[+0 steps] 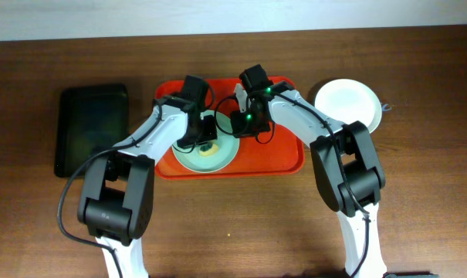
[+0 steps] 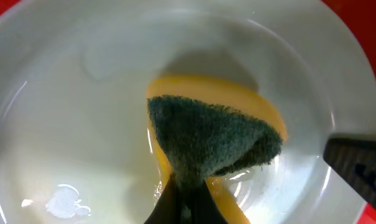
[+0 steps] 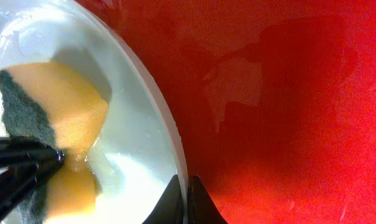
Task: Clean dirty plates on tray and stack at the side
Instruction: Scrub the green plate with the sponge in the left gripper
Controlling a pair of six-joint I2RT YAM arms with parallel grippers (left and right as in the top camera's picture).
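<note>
Currently both arms extend over the tray [image 1: 283, 158], which lies mid-table, long side running left-right. Mint plate [image 1: 225, 154] sits flat inside the tray, in its left half. Left gripper [image 2: 184, 190] is clenched on the sponge [image 2: 212, 134]: the fingers pinch its near edge so it buckles, green scouring face toward the wrist camera, yellow foam beneath, pressed against the plate's floor. The plate surface beside the sponge is glossy and wet-looking, with a faint yellowish film. Right gripper [image 3: 183, 186] is clamped on the mint plate's right-hand rim, fingers close together astride it, the outer one over the red tray floor. Cream plate [image 1: 349, 104] rests on the table [image 1: 418, 193] right of the tray, apart from it. Black tray [image 1: 92, 127] lies left of the red one, not touching.
</note>
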